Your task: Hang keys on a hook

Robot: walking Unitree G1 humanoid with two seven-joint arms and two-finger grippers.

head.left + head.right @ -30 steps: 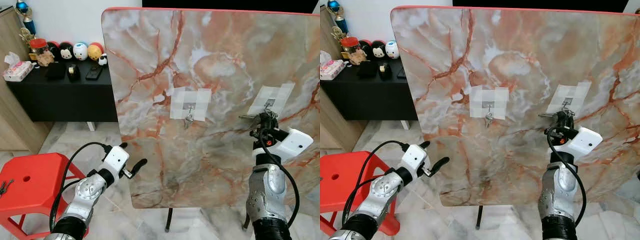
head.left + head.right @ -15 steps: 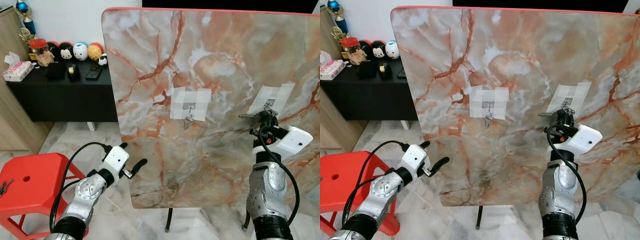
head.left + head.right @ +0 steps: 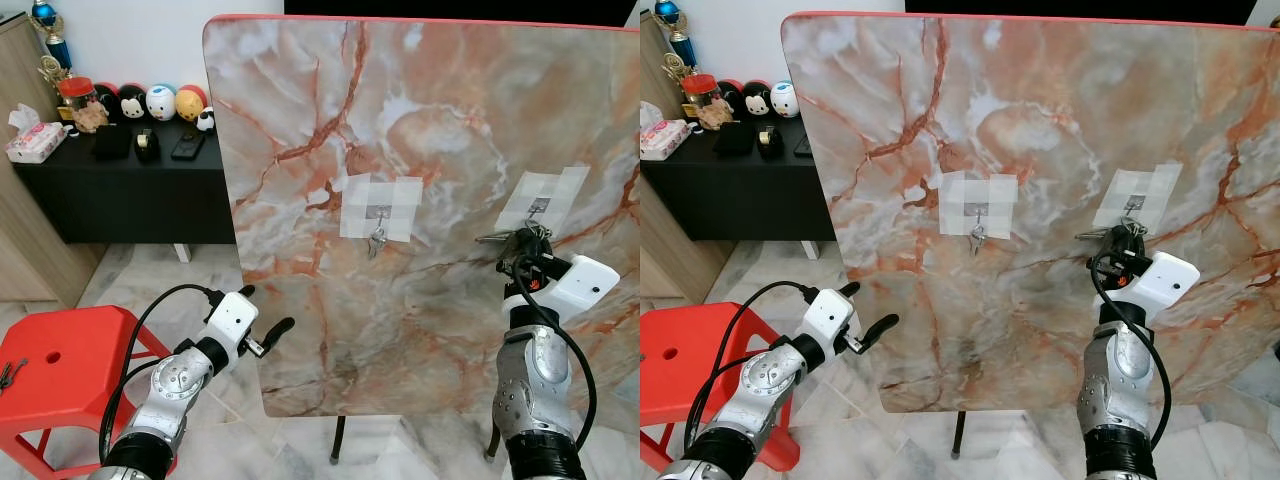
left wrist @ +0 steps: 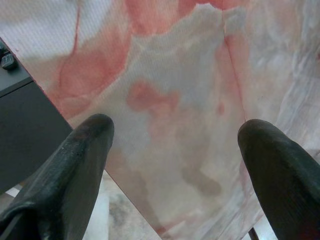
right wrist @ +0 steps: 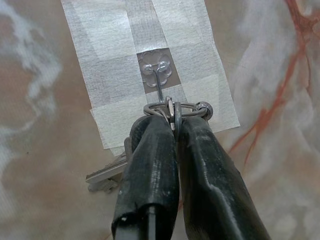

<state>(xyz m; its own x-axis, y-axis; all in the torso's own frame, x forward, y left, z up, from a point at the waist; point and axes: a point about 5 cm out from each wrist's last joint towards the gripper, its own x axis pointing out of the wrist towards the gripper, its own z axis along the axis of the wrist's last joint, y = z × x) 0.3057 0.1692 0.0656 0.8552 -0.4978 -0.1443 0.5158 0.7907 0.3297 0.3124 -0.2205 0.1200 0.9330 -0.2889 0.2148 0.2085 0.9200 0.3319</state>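
two taped hooks sit on the big marble panel that takes up most of the head views, standing upright like a tipped worktop. the hook at centre frame already carries a small key. the hook at right of frame, a clear flower-shaped one on white tape, is the one being worked on.

over the last second the right arm has moved a little: the right gripper and its white wrist block sit slightly further left in the frame than before, while the panel and the rest of the scene have not shifted. the right gripper is clenched on the ring of the keys, and in the wrist view the ring sits right at the lower end of the hook's wire, with one key dangling beside the fingers. that small move probably means the ring is being settled onto the hook; whether it has actually caught, i cannot tell.

the left gripper hangs idle at lower left of frame, fingers spread apart, unchanged.
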